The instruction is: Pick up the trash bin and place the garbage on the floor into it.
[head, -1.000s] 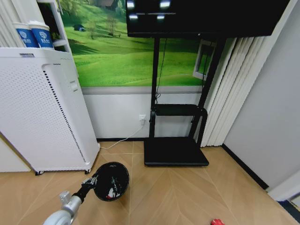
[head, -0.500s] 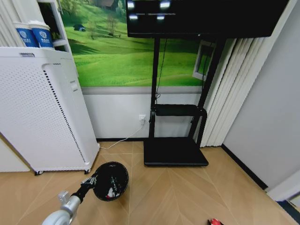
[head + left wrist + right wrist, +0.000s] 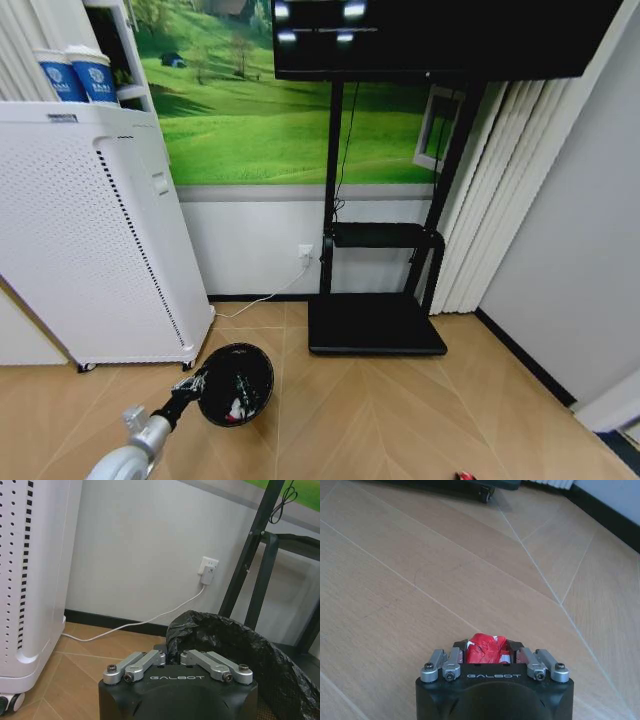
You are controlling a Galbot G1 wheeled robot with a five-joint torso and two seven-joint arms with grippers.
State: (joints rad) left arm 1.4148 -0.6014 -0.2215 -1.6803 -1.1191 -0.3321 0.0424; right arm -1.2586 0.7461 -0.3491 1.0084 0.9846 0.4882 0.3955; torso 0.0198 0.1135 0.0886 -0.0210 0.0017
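Left arm extended low; left gripper clamped on trash bin rim. Right gripper closed around red wrapper.

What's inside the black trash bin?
The trash bin, held at its rim by the left claw, has a black bag lining and red-and-white wrapper bits near the bottom. Anything under them or in the dark folds is hidden.

Light-brown herringbone parquet floor. Tall white perforated cabinet at left, two blue-and-white paper cups on top. Green meadow mural above grey-white wall; white socket with cable. Black screen on black wheeled stand; pale curtain at right.
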